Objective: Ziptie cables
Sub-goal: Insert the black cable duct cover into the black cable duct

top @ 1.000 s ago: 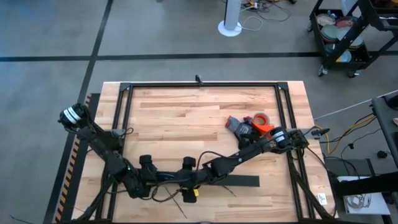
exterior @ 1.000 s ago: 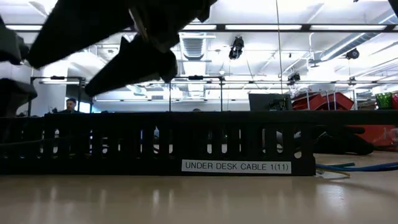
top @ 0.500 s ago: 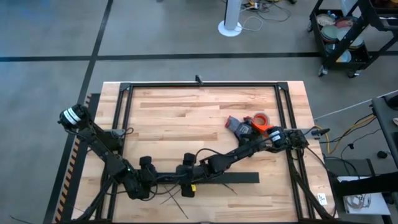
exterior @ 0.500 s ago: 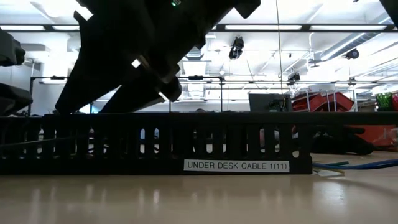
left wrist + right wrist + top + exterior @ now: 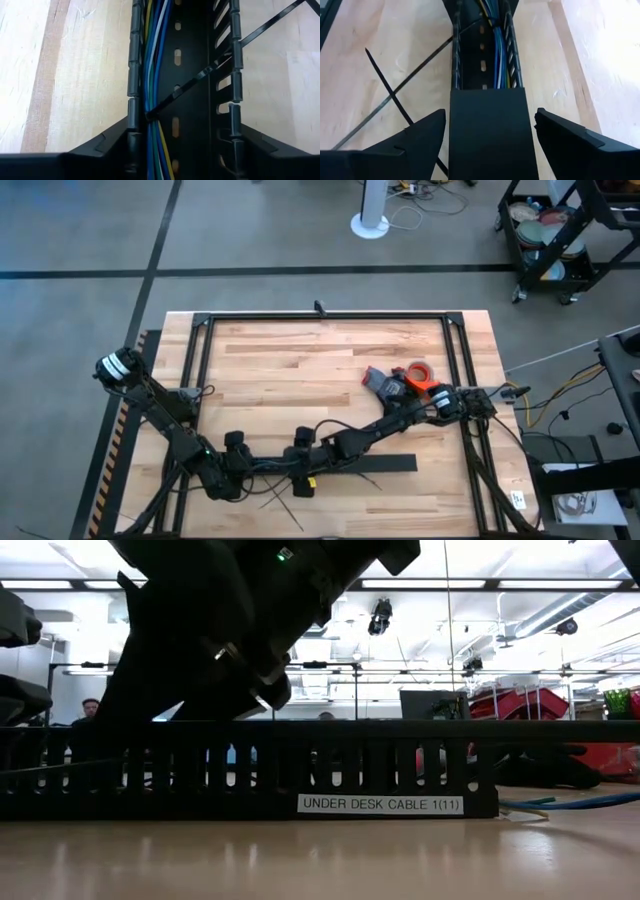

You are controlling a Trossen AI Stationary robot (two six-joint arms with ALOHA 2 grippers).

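Since a second ago the right arm has shifted only slightly, and over the last half second almost nothing has shifted; in the low view the duct's label sits a touch further right. Furthest left, the left gripper [image 5: 232,467] hangs over the left end of the black duct [image 5: 250,768], fingers spread wide with one outside each duct wall, gripping nothing. Under it the cables [image 5: 156,75], a flat run of blue, pale and yellow-green wires, lie inside the duct against one toothed wall. One ziptie [image 5: 200,80] crosses the duct floor at a slant, one end tucked in at the wires, the rest passing out through a slot in the far wall onto the wood. Just to the right, the right gripper [image 5: 300,470] faces the left one along the same duct, its fingers [image 5: 415,135] also wide and empty, astride the duct. Beside the duct lie loose zipties [image 5: 395,97], crossed on the wood near the worktop's near edge. The strips look light, springy and slick, likely to skid or flick if pinched at the tip, so a hold near the free tail outside the slot seems best; the wires are soft and will bunch
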